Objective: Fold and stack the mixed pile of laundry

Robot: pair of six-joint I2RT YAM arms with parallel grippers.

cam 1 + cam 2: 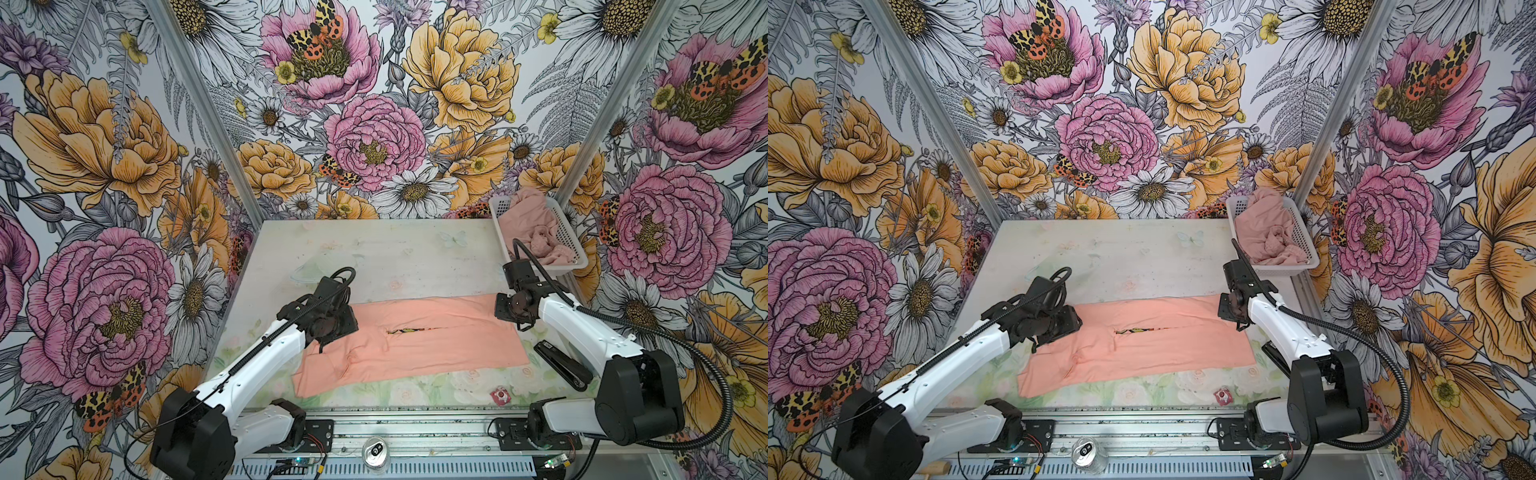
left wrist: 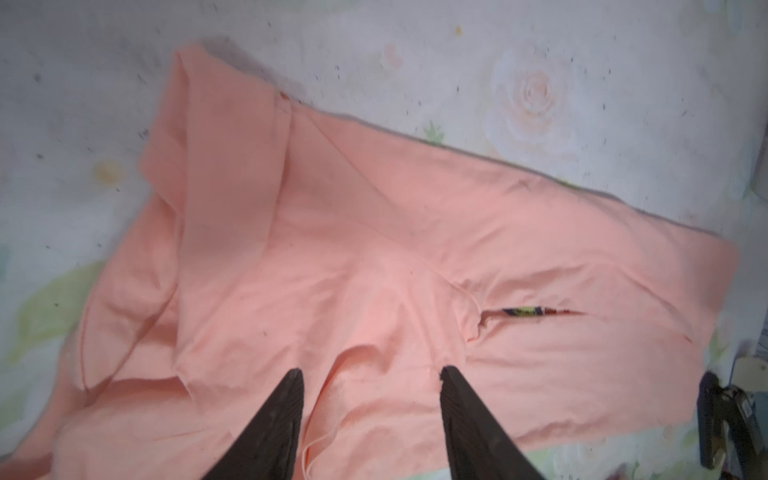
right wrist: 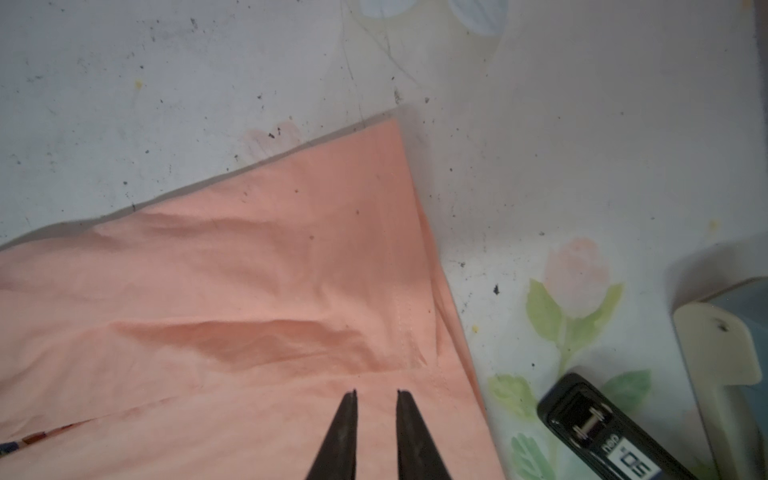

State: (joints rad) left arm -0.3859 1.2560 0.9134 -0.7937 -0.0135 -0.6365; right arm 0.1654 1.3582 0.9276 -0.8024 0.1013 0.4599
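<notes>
- Peach-orange T-shirt (image 1: 415,345) lies flat mid-table (image 1: 374,249), its sides folded in
- Left gripper (image 2: 372,372) over its left end, jaws half apart, empty
- Right gripper (image 3: 377,392) over its right end, jaws nearly together, empty
- Dusty-pink garment (image 1: 536,237) heaped in the white basket (image 1: 567,235), far right corner

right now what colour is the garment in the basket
Plain dusty pink garment, crumpled in the white basket; it shows best in a top view.
</notes>
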